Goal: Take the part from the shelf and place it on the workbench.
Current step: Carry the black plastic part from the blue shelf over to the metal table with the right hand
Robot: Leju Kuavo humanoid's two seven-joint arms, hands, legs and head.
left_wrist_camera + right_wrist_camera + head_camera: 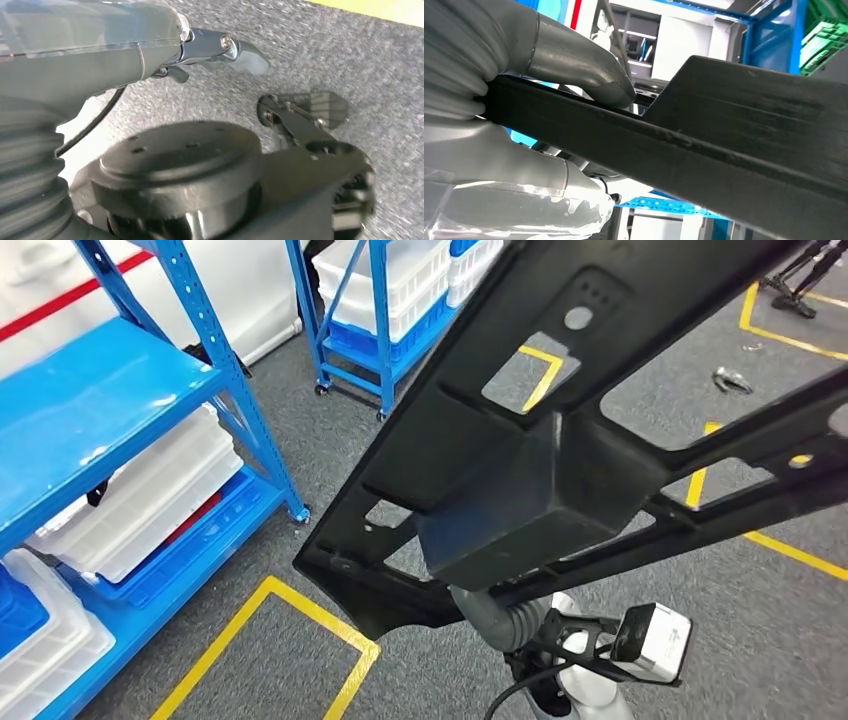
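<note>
Grey carpet with yellow tape lines lies beneath. Right hand clamps the black part, thumb on top, held high beside the blue shelf. Left hand: it is spread.

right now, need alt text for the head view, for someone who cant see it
A large black plastic part with cut-out openings is held up close to the camera, crossing most of the frame above grey carpet with yellow tape lines. Blue shelving holding white bins stands to the left.
</note>
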